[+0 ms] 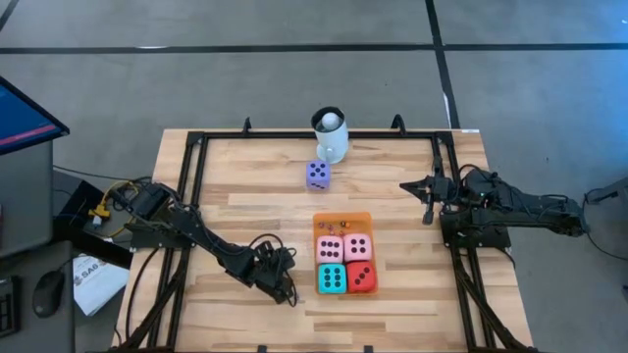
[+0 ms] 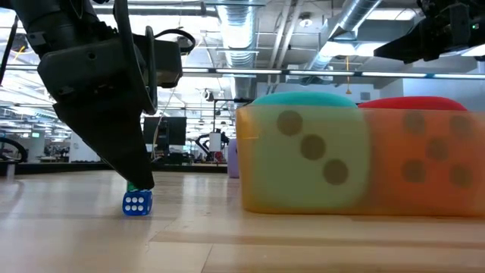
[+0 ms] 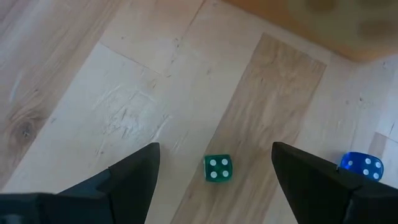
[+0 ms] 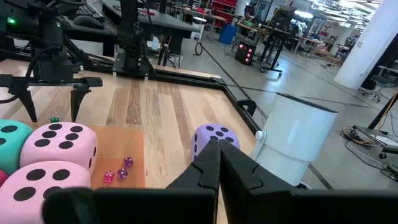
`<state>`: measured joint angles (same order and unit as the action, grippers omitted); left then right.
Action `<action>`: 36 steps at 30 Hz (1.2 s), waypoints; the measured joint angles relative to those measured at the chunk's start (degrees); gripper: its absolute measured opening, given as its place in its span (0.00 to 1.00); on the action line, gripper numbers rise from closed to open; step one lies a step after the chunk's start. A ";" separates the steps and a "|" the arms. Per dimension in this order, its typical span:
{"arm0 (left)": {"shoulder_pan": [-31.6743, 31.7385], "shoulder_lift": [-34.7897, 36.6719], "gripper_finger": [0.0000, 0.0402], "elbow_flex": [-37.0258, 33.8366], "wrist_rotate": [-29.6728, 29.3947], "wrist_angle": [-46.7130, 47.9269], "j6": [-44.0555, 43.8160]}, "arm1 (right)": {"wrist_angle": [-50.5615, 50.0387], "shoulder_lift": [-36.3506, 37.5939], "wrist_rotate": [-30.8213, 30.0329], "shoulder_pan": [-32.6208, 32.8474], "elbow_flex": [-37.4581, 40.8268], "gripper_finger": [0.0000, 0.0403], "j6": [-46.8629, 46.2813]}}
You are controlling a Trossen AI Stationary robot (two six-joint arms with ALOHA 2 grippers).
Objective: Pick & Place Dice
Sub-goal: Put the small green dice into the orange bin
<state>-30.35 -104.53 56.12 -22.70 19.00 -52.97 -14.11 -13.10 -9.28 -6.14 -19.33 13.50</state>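
Note:
Two pink dice (image 1: 343, 245), a teal die (image 1: 332, 278) and a red die (image 1: 361, 277) sit in the orange tray (image 1: 343, 220). A purple die (image 1: 317, 175) rests on the wood near the white mug (image 1: 331, 137). My left gripper (image 3: 214, 146) points down and stands open, a tiny green die (image 3: 217, 168) on the table between its fingers, apart from both. A tiny blue die (image 3: 362, 166) lies just outside one finger; the low view shows this blue die (image 2: 137, 202) beside the fingertip. My right gripper (image 1: 427, 211) hovers shut at the right side.
Several bead-sized pieces (image 4: 118, 172) lie on the bare far part of the orange tray. A black frame (image 1: 196, 176) runs along the table's left, far and right edges. Bare wood lies left of the tray, around my left gripper (image 1: 285, 284).

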 joint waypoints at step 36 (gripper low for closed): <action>-0.11 0.00 0.50 0.02 1.07 0.04 0.24 | 0.00 0.00 0.01 0.01 0.00 0.00 0.00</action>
<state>-30.46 -104.53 56.14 -21.63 19.05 -52.73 -14.11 -13.10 -9.28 -6.13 -19.33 13.50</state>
